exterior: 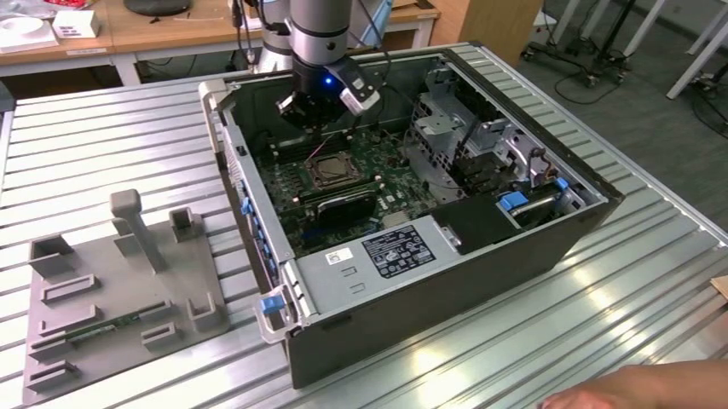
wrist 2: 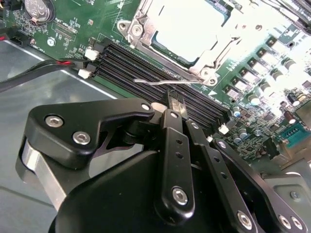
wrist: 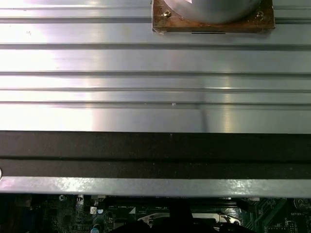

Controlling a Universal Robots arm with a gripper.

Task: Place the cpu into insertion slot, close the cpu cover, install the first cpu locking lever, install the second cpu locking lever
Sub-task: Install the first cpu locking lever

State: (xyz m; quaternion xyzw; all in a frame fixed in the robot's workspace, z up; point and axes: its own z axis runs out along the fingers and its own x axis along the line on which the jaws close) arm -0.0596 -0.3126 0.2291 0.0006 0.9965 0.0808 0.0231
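- While the arm [exterior: 316,30] hung over the open computer case [exterior: 455,298] on the ribbed metal counter [exterior: 114,128], we saw its tool [exterior: 309,109] low inside the case, over the far part of the green board [exterior: 341,204].
- In the second wrist view its black fingers [wrist 2: 171,131] met at the tips, pressed together with no gap that we could make out and nothing visible between them.
- The tips lay just beside the bent end of a thin metal lever [wrist 2: 150,81], which stretched out over the long black memory slots [wrist 2: 131,63]; we could not tell whether they touched it.
- The chip [wrist 2: 187,24] sat flat in the socket [wrist 2: 135,30], its pale metal top showing through the cut-out of the cover [wrist 2: 163,51], which lay down over it.
- The socket stood on the board just past the memory slots from the tool.
- A red and black cable [wrist 2: 48,68] ran by the board's edge, near a round battery [wrist 2: 39,8].
- At the exterior view's left, well apart from the case, a grey tray [exterior: 114,290] with upright posts lay on the counter.
- A hand [exterior: 637,390] showed at the bottom edge, toward the exterior view's right.
- In the first wrist view a brown plate [wrist: 214,23] rested on the counter beyond the dark case wall [wrist: 155,150].
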